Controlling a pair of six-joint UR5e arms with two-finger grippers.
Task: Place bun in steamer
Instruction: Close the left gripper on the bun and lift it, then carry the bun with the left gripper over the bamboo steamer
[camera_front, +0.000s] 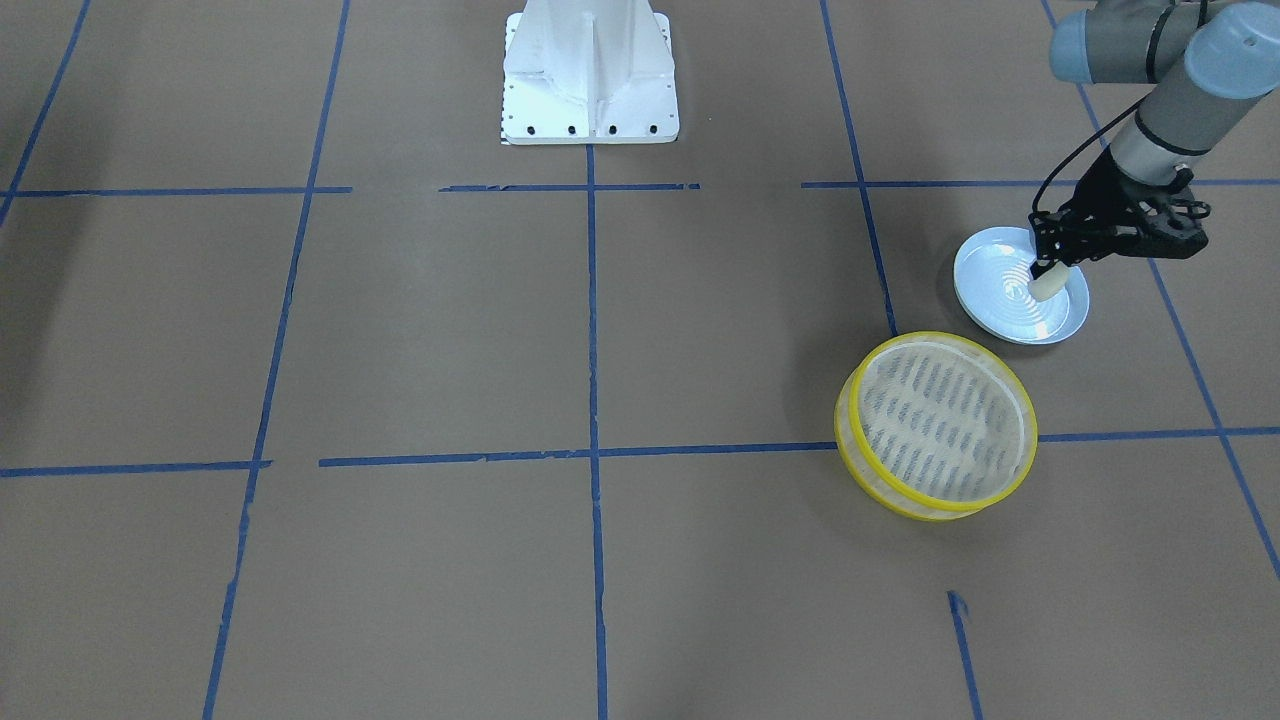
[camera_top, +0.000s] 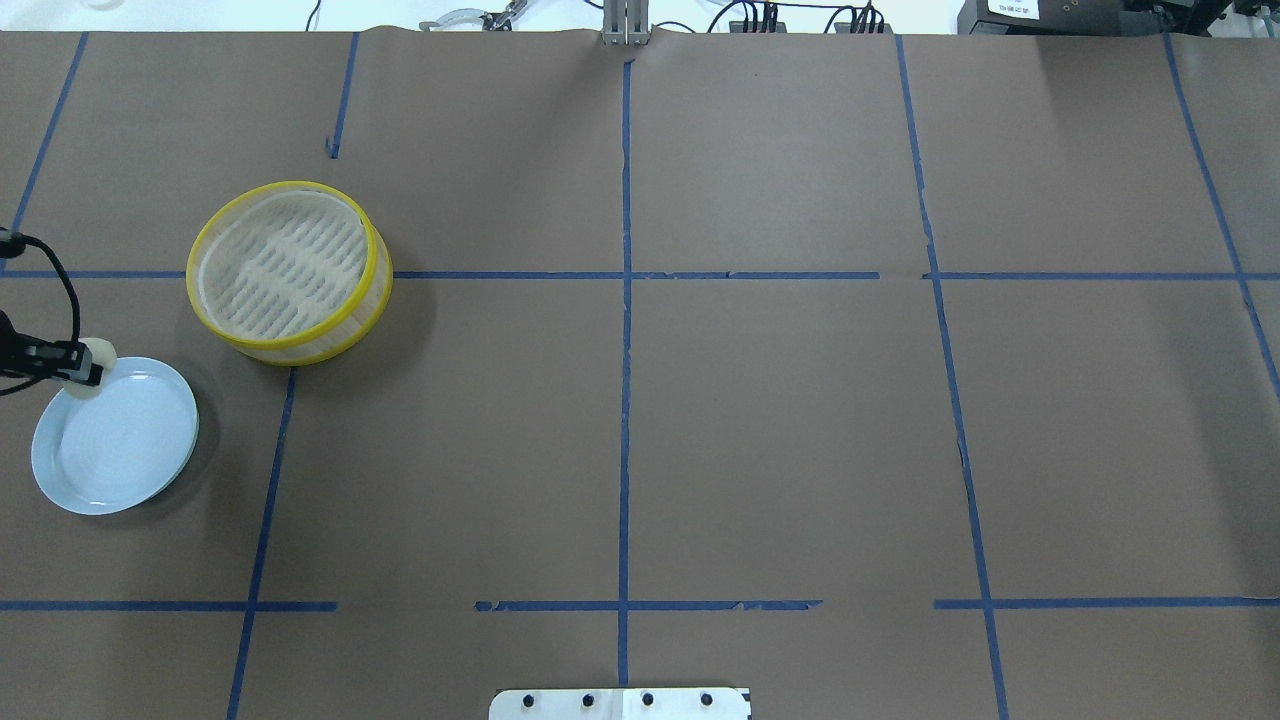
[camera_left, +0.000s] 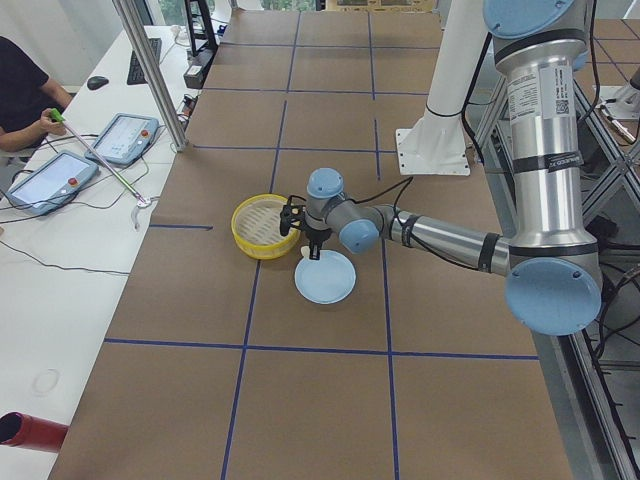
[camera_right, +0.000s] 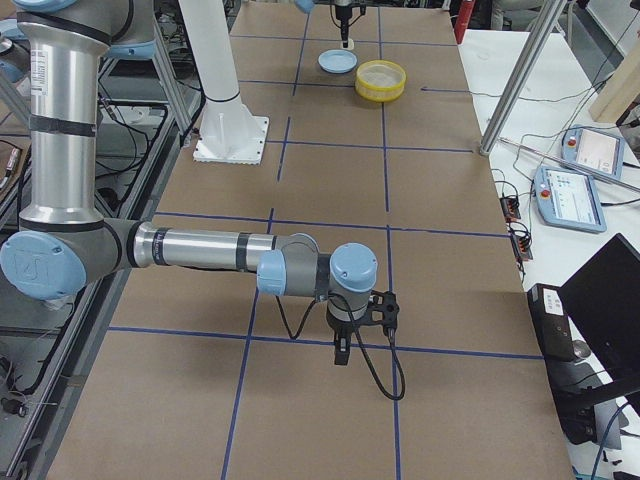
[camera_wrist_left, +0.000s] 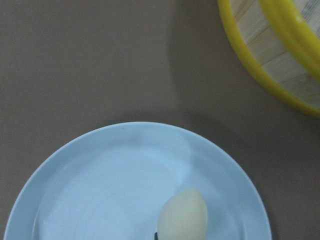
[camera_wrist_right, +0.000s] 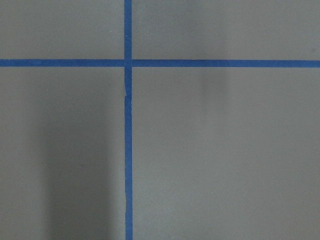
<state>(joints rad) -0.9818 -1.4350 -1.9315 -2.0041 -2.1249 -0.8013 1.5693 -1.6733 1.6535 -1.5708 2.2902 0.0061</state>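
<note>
My left gripper (camera_front: 1046, 270) is shut on the bun (camera_front: 1047, 286), a small cream-white lump, and holds it a little above the pale blue plate (camera_front: 1000, 325). The overhead view shows the gripper (camera_top: 90, 364) and bun (camera_top: 99, 351) over the plate's far rim. In the left wrist view the bun (camera_wrist_left: 183, 216) hangs over the plate (camera_wrist_left: 115, 180). The steamer (camera_front: 935, 425), a round basket with yellow rims, stands empty beside the plate, also in the overhead view (camera_top: 290, 270). My right gripper (camera_right: 343, 350) shows only in the exterior right view, near the table; I cannot tell its state.
The table is brown paper with blue tape lines (camera_top: 625, 300). The robot's white base (camera_front: 590, 75) stands at the table's middle edge. Tablets (camera_left: 120, 135) and cables lie on the side bench, where a person (camera_left: 25, 90) sits.
</note>
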